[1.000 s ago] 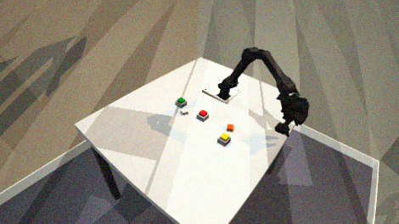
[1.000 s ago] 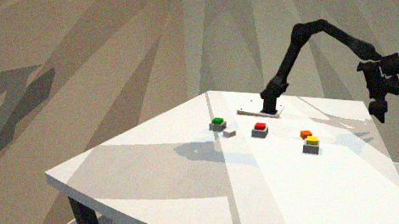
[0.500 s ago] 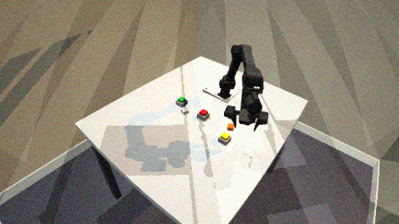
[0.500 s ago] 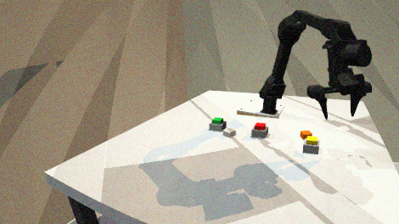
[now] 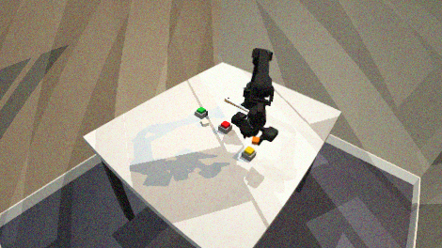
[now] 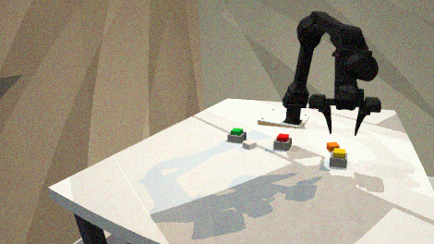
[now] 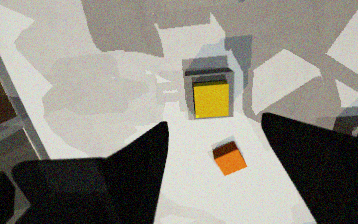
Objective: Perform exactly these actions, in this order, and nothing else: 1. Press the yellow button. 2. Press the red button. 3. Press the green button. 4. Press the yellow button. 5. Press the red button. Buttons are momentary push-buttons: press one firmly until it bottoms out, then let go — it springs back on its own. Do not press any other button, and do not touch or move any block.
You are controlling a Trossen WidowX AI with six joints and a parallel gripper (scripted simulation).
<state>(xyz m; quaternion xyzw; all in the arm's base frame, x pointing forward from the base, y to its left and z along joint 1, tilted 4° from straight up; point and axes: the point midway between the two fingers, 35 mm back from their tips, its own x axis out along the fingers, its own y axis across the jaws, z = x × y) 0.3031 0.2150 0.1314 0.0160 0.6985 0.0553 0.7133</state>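
The gripper (image 6: 343, 130) hangs above the white counter (image 6: 138, 176) with its fingers (image 6: 328, 121) pointing straight down, spread apart and holding nothing. In the wrist view the two dark fingers frame an orange block (image 7: 229, 158) lying on the counter between them, with the yellow button (image 7: 211, 99) just beyond the block, clear of both fingertips. From the exterior view the fingertips sit above the orange block (image 6: 332, 146), not touching it, and the yellow button (image 6: 339, 153) on its grey base stands just beside that block, nearer the counter's front edge. The red button (image 6: 283, 138) stands further left, and the green button (image 6: 236, 131) further left again, with a small white block (image 6: 249, 144) close beside it.
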